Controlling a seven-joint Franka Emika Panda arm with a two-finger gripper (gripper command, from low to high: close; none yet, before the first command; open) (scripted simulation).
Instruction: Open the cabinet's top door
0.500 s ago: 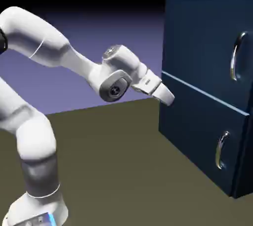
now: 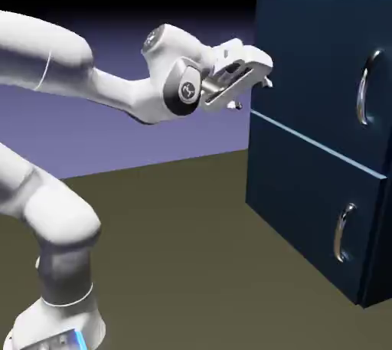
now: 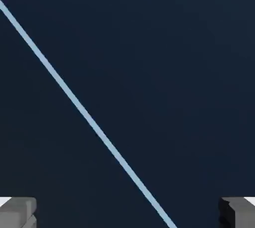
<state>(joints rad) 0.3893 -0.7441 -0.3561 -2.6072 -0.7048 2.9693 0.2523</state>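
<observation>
A: Item one, the large boxy dark navy-blue cabinet point(image 2: 321, 142)?

B: Stands on the olive-brown table point(image 2: 176, 241), at three o'clock in the exterior view. Two stacked front panels, parted by a thin pale-blue seam point(image 3: 84, 114). Both panels sit flush; nothing ajar.

A: Item two, the top door?

B: The larger upper flat dark-blue panel point(image 2: 314, 65), shut. Its long curved silver handle point(image 2: 368, 86) is at the far three o'clock edge, untouched. The shorter lower panel point(image 2: 306, 203) carries a smaller silver handle point(image 2: 344, 230), also untouched.

A: Item three, the white two-finger pincer point(image 2: 256, 84)?

B: Released, jaws spread wide, holding nothing. In the hand view the grey fingertips point(image 3: 17, 211) sit at the two bottom corners with only dark cabinet face and the seam between them. In the exterior view it hangs near the upper panel's nine o'clock edge, just above seam level, well apart from the long handle. Whether it touches the panel cannot be told.

A: Progress?

B: By my judgement, early. Approach only. Left: travel across toward three o'clock to the long handle, close on it, pull the door open.
</observation>
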